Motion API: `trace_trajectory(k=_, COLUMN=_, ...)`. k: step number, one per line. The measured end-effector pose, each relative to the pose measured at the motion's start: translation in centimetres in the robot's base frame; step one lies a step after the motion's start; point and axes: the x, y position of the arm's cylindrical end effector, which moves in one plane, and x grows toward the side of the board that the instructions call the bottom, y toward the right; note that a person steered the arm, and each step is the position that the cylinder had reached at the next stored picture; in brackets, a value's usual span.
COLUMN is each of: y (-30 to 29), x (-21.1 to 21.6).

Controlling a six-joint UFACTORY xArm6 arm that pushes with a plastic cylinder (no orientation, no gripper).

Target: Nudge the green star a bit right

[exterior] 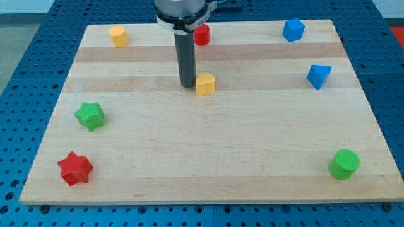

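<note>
Blue perforated metal surrounds a pale wooden board (208, 157) with lengthwise grain, and every block sits on that board. I run no gripper on this rig, so nothing opens, closes or clamps; the arm ends in a straight dark rod, and my tip (187, 85) rests on the wood in the upper middle of the board.

Just to the view's right of my tip, touching it or nearly so, sits a yellow heart-like block (205, 83). Toward the view's top and slightly right of my tip stands a small red cylinder-like block (202, 34), partly behind the rod's housing. Up and to the view's left of my tip lies a second yellow block (118, 36), its shape unclear.

The green star block (90, 116), the one I am meant to move, sits well apart from my tip, off to the view's left and a little toward the bottom, near the board's left edge. Below it, farther from my tip, lies a red star block (75, 168).

Far to the view's right of my tip are two blue blocks, one angular block (293, 29) near the top edge and one wedge-like block (319, 75) roughly level with my tip. A green cylinder block (344, 164) sits far toward the bottom right.
</note>
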Motion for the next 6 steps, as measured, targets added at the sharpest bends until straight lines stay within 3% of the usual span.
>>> trace_trajectory(k=6, y=2.8, x=1.1)
